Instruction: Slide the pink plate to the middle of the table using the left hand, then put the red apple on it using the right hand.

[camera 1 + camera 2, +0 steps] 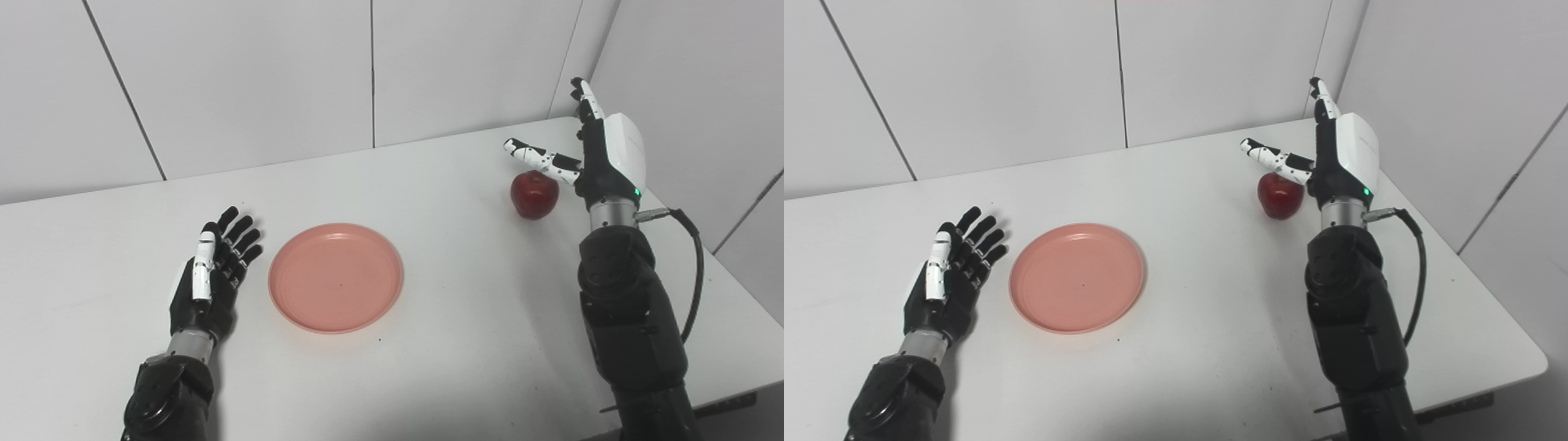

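Left eye view: round pink plate (335, 277), glossy red apple (534, 195).

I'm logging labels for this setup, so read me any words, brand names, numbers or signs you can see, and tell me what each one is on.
None: no readable text in either view.
Pink plate: plain, only a small dark speck.
Red apple: no sticker showing.
Left hand and right hand: no lettering; the right wrist has only a small green light.
White table and wall panels: blank.
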Available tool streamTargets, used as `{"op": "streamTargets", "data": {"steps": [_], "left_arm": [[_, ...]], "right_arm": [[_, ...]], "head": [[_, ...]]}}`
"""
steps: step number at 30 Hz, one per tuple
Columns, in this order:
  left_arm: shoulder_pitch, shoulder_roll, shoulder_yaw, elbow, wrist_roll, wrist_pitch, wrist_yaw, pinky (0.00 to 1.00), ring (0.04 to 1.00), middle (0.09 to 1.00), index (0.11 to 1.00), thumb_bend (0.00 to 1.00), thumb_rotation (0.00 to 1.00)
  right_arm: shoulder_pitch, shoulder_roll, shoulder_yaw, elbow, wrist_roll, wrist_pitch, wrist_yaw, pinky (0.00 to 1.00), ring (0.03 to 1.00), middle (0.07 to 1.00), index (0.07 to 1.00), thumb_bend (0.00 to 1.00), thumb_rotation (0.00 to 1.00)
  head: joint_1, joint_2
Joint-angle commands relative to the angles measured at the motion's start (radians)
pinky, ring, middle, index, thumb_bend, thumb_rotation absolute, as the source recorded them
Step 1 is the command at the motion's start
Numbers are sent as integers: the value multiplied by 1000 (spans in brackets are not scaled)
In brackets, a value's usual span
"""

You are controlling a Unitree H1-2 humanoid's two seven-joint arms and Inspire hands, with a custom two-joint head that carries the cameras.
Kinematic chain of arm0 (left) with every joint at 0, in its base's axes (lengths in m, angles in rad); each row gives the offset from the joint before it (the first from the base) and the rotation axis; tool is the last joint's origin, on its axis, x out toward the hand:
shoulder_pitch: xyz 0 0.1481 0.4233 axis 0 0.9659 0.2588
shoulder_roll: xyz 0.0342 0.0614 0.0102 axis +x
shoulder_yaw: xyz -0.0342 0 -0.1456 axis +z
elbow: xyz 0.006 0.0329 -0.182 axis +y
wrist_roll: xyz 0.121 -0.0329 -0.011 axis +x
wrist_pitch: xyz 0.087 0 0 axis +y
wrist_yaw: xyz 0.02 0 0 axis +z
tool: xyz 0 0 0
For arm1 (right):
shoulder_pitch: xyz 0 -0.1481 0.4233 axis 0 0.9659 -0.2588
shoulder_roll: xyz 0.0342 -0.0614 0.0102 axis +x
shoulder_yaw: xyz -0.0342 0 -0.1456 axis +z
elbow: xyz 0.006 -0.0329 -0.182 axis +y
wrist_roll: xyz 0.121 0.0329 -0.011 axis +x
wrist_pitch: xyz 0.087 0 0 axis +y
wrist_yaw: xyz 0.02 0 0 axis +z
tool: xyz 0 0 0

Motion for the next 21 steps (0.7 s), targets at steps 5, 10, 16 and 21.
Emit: {"op": "streamTargets", "data": {"steps": [5,10,16,21], "left_arm": [[-3,8,1,10,-4,16,1,897,891,901,891,414,1000],[-1,5,2,4,-5,24,6,890,885,896,888,417,1000],[0,7,-1,0,-4,28,4,890,887,898,888,414,1000],[1,8,-1,2,-3,23,3,891,887,898,887,410,1000]], "right_arm": [[-27,-33,1,38,-20,-2,-13,689,835,889,926,1000,548],[-34,-42,9,69,-12,-7,-14,638,794,855,909,1000,543],[-39,-59,23,121,9,-18,-23,679,821,873,918,1000,546],[-46,-69,37,161,18,-22,-28,707,847,904,941,1000,555]], "head": [[3,3],[5,6],[10,9],[13,10]]}}
